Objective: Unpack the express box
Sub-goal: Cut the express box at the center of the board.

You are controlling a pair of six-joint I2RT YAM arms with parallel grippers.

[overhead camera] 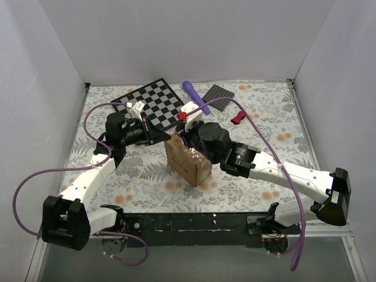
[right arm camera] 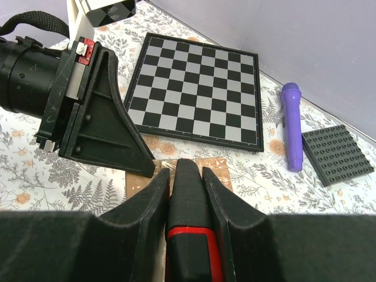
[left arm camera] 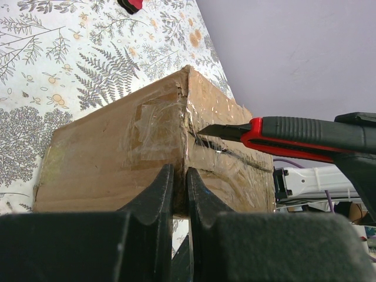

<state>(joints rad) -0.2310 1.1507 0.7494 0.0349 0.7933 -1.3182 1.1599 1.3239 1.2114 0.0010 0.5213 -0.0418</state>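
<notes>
The small brown corrugated cardboard express box (overhead camera: 189, 164) sits on the floral-patterned table (overhead camera: 135, 182), about midway between the left and right edges and a little nearer the near edge than the far one. It stands turned at an angle to the table's edges. Shiny packing tape (left arm camera: 153, 132) wraps over its corner and along its top seam.

The left gripper (left arm camera: 179, 173) is at the box's left corner. Its two black fingers are drawn together to a slim gap right where the corner edge runs down. Whether any cardboard is nipped in that gap cannot be told.

The right gripper (right arm camera: 185, 174) hangs over the far side of the box, its fingers clamped on the handle of a red and black utility knife (left arm camera: 294, 132). The knife points steeply down, and its dark blade tip touches the taped top seam just beside the corner.

Beyond the box, toward the far edge, a black and grey checkered board (overhead camera: 150, 104) lies flat at an angle, left of centre. To its right lies a purple cylinder (overhead camera: 195, 97), and just beside that a dark grey studded square plate (overhead camera: 220, 95). A small red and black object (overhead camera: 238, 118) rests on the cloth near the plate, on its near right side.
</notes>
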